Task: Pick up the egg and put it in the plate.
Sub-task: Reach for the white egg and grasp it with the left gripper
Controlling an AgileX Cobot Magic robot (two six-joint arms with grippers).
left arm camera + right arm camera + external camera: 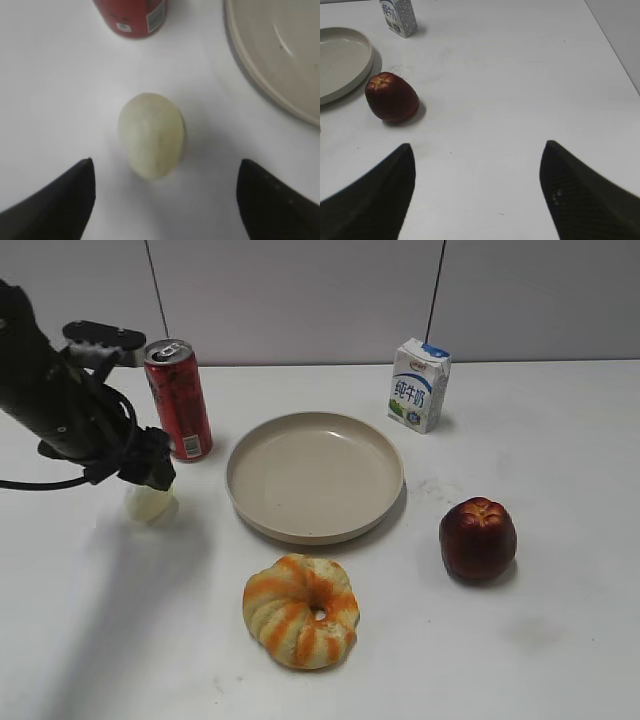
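Note:
The pale yellowish egg (150, 505) lies on the white table left of the beige plate (300, 525). In the left wrist view the egg (151, 135) sits just ahead of my left gripper (165, 172), whose fingers are open wide on either side of it, not touching. The plate's rim (255, 75) shows at upper right there. In the exterior view the left gripper (150, 475) hovers right above the egg. My right gripper (477, 160) is open and empty over bare table; it is out of the exterior view. The plate (362, 65) shows at the left edge there.
A red can (179, 400) stands just behind the egg, also in the left wrist view (131, 17). A milk carton (418, 385) stands behind the plate. A dark red apple (478, 538) lies right of the plate. An orange-striped ring bread (300, 610) lies in front.

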